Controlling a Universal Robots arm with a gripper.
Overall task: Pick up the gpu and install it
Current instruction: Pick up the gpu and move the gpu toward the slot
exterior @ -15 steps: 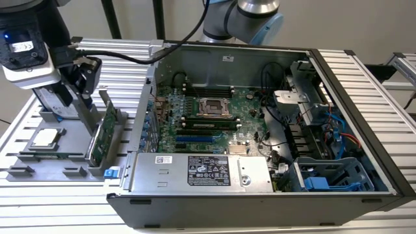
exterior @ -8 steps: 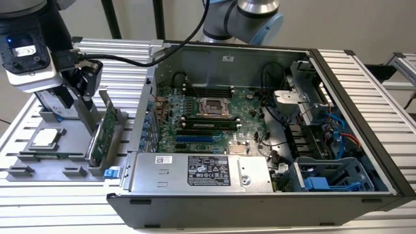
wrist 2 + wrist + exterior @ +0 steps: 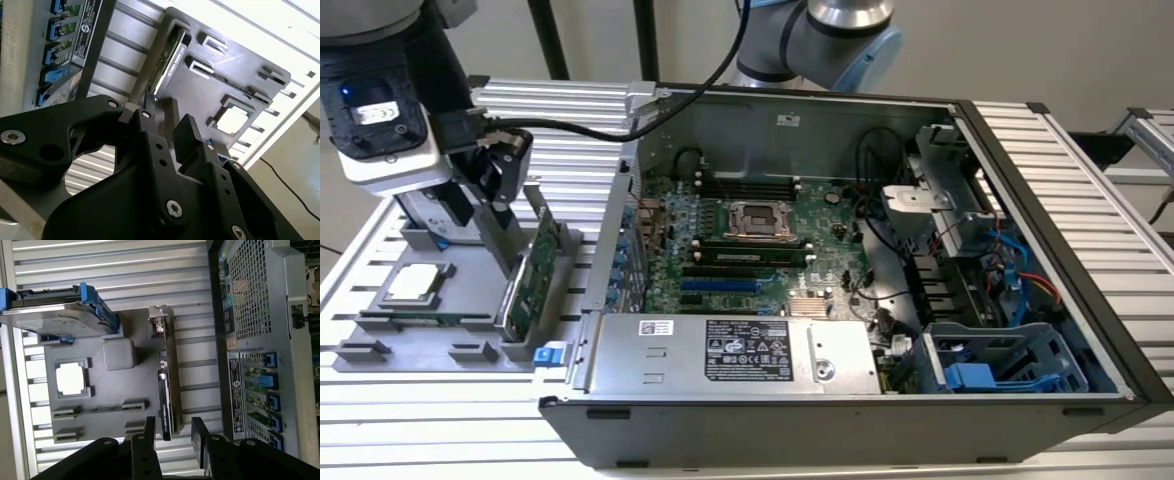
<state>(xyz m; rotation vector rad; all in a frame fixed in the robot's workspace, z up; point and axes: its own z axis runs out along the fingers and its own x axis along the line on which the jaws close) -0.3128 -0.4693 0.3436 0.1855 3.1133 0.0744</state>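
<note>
The gripper (image 3: 496,192) hangs just above the grey tray (image 3: 460,300) in the exterior view. It is over the gpu (image 3: 534,268), which stands on its long edge in a slot along the tray's side nearest the open computer case (image 3: 854,420). The square CPU chip (image 3: 414,283) lies flat on the tray, farther from that side. In the second wrist view the gripper (image 3: 167,117) is released, its black fingers (image 3: 187,132) spread apart. The gpu (image 3: 169,55) runs away from them along the tray's (image 3: 210,95) edge, and the CPU chip (image 3: 232,120) sits in a pocket nearer the tray's middle. In the first wrist view the gripper (image 3: 173,422) straddles one end of the gpu (image 3: 167,390), with one finger on each side and a gap showing on both. The card stands upright in its slot on the tray (image 3: 130,385), with its silver bracket (image 3: 159,317) at the far end. The hard drive (image 3: 55,320) in its blue frame is propped at the tray's opposite side, the CPU chip (image 3: 70,378) just beside it, and the computer case (image 3: 255,300) lies alongside the tray's gpu edge.
</note>
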